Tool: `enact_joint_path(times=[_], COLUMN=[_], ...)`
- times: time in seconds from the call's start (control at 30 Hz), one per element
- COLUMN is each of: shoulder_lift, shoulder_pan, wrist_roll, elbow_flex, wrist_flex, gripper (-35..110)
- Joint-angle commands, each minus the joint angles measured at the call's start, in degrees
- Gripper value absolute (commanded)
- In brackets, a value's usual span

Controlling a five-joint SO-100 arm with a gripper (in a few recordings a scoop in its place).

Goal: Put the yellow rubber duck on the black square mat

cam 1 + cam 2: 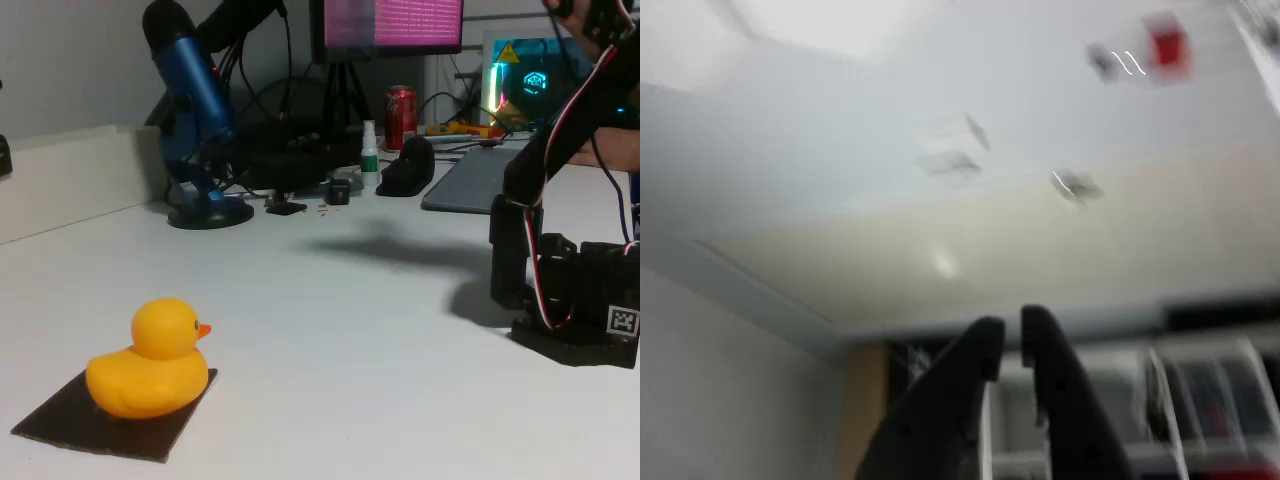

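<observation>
At the bottom centre of the wrist view, the hand (1006, 335) shows two dark fingers nearly touching at their tips, with only a narrow slit between them and nothing held. It points upward at a pale ceiling and wall, well away from the work area. In the fixed view the arm (545, 250) stands at the right on its black base, rising out of the top of the picture.

Well apart from the arm, at lower left of the fixed view, the yellow rubber duck (150, 365) sits upright on the black square mat (70, 425), beak facing right. Its body covers the middle of the mat, with mat showing in front and to the left. On this evidence the placement looks complete.

The duck appears light, hollow and yielding, with a glossy skin likely to slip under a hard pinch. The plump body, taken across its flanks, looks the safer hold; the round head would tend to squirt free.

One red can (401, 115) stands at the back of the bench (350, 330); its contents cannot be judged.
</observation>
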Motion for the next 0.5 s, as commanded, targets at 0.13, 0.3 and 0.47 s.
enact_joint_path(times=[0.13,0.3,0.47], shoulder_lift=[5.1,8.09,12.22], shoulder_pan=[11.6,12.13,11.69], wrist_roll=[-0.97,-0.53,-0.35], elbow_flex=[6.15,15.38,32.17], wrist_flex=[3.43,3.43,2.46], gripper=[2,2,2])
